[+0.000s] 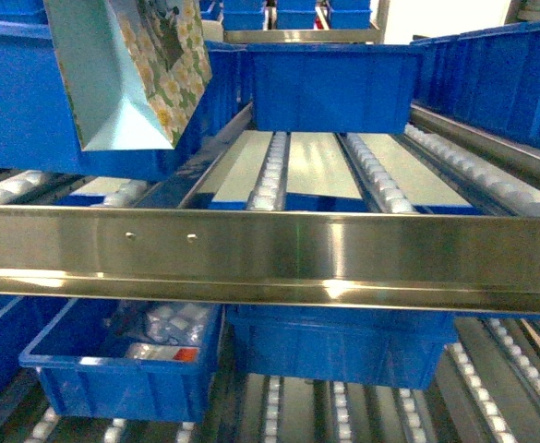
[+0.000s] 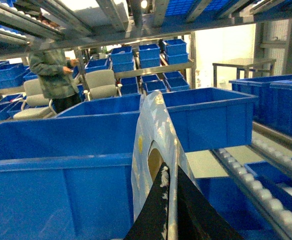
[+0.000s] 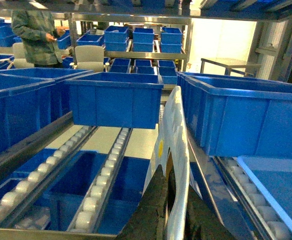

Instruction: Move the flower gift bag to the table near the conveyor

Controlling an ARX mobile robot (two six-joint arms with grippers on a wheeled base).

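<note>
Head view shows the pale-blue floral paper gift bag [image 1: 131,69] raised over the white-roller steel conveyor [image 1: 380,175], my left gripper [image 2: 169,200] and right gripper [image 3: 168,200] each clamped on its edge.

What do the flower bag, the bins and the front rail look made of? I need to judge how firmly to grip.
Flower bag: apparently thin glossy paper, judging by sharp folds and a printed pattern.
Bins: blue moulded plastic, semi-gloss, with thick rims.
Front rail: brushed steel, showing mirror-like glare and rivets.
</note>
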